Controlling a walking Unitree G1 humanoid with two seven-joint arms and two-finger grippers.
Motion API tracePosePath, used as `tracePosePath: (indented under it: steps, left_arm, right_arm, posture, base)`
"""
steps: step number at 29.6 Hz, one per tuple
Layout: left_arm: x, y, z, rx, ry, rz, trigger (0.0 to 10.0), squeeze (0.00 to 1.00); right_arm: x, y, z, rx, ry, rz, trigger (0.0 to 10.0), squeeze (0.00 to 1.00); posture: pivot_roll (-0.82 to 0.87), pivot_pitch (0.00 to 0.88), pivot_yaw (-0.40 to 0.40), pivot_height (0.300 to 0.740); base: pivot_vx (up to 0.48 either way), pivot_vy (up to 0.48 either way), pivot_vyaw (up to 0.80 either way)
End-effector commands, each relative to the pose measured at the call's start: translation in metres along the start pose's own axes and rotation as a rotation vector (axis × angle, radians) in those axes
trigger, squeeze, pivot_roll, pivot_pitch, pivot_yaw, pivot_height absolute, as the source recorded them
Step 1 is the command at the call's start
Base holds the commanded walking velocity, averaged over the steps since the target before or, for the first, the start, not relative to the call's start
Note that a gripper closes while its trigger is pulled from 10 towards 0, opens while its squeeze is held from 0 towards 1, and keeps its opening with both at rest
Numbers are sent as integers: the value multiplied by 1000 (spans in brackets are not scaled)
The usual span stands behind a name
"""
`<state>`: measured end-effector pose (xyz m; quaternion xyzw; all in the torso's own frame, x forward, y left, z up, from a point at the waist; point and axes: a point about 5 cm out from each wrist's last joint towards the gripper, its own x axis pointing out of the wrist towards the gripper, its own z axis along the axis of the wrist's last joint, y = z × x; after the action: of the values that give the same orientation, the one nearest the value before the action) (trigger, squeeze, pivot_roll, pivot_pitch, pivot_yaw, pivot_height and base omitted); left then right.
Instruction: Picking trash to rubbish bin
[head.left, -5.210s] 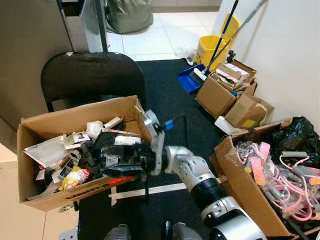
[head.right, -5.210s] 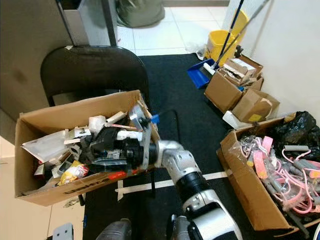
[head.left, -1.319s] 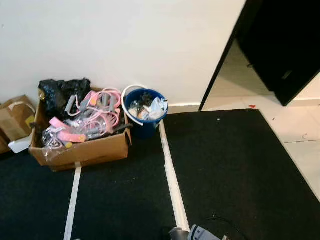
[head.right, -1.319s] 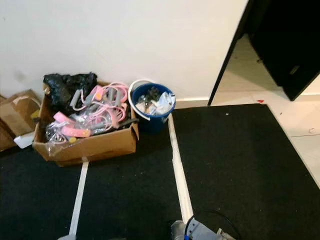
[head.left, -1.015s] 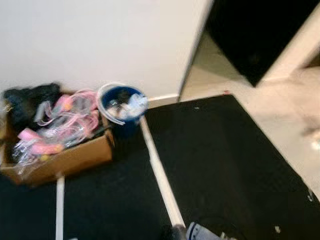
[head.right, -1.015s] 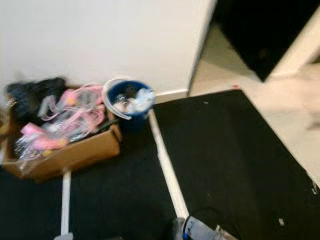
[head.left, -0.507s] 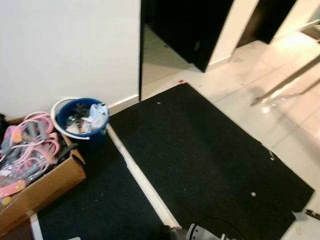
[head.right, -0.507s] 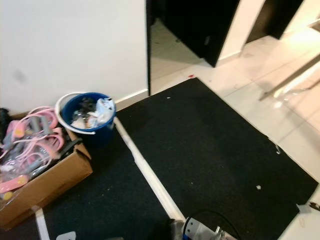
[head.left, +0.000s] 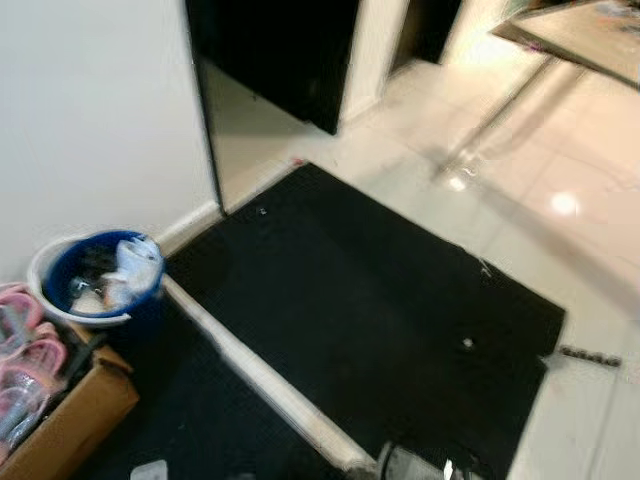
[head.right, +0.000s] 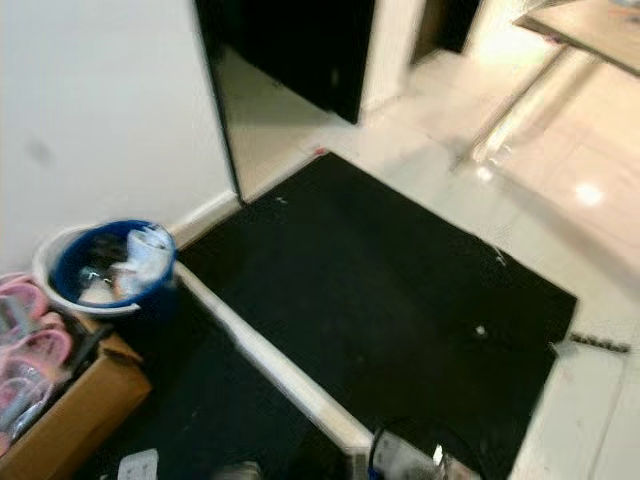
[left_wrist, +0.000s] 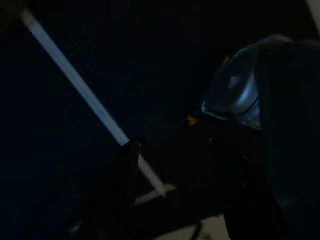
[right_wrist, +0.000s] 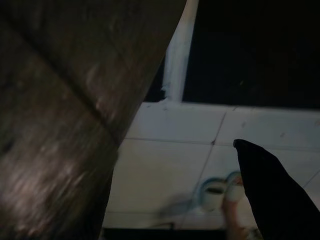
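Note:
A blue bucket with a white rim stands by the white wall at the left, holding crumpled paper and plastic trash. In the dark left wrist view my left gripper hangs open over the black mat, with a strip of white tape showing between its fingers. In the right wrist view a broad, blurred brown surface lies close to my right gripper, above white floor tiles. A silver part of my right arm shows at the bottom edge of the head views.
A cardboard box of pink items sits beside the bucket at the lower left. White tape crosses the black mat. Beyond lie a dark doorway, glossy tiles, and a table leg.
The view has swung right. The cardboard box of trash on the black chair has left view; the bucket and the box of pink items slid to the left edge, and doorway and tiles appeared.

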<state>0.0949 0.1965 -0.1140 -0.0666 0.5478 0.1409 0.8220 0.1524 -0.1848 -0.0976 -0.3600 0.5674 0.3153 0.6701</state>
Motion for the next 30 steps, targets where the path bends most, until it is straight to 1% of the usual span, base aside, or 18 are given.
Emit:
tracePosePath:
  steps: [1,14,30]
  left_arm:
    - [-2,-29,-9,-7,29,-99,10000,0]
    - [-2,-31,-8,-19,17,-111,10000,0]
    - [-2,-31,-7,-14,3,-121,10000,0]
  right_arm:
    - [2,10,-4,-2,13,29,10000,0]
    - [2,9,-5,-6,14,29,10000,0]
    - [2,10,-5,2,15,36,10000,0]
  posture:
    - [81,139,-54,740]
    - [83,148,-54,740]
    - [79,152,-48,740]
  base:
    - [0,0,-800]
    - [0,0,-800]
    - [0,0,-800]
